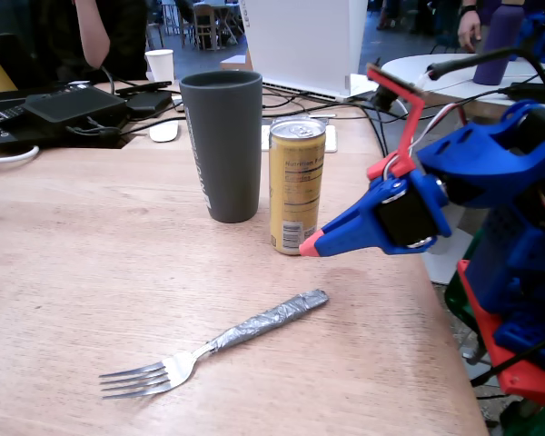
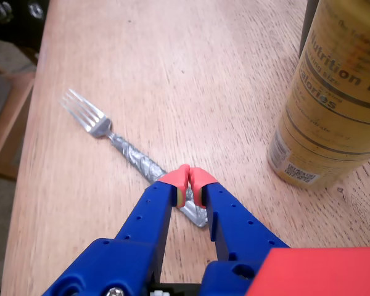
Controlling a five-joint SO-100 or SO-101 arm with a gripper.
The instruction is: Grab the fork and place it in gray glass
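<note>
Pale wood grain covers the bench (image 1: 91, 263), and on it the fork (image 1: 213, 345) lies flat in the open foreground of the fixed view. Its long axis runs diagonally there: the four tines point to the lower left, and the foil-wrapped handle ends at the upper right, toward the arm. In the wrist view the fork (image 2: 126, 151) runs from tines at the upper left to a handle end hidden beneath the fingertips.

The gold can (image 1: 296, 186) stands upright between the arm and the gray glass (image 1: 222, 145), just beside the glass on its right in the fixed view, apart from it by a narrow gap. The glass stands upright behind the fork; its inside cannot be seen from this angle. Farther back lie a white paper cup (image 1: 160, 65), black cables and devices (image 1: 68, 107), and a white box (image 1: 304, 41).

The end effector (image 1: 310, 247) hangs in the air above the handle end, its red tip close to the base of the can. In the wrist view the end effector (image 2: 189, 179) has its two red fingertips pressed together, with nothing between them.
</note>
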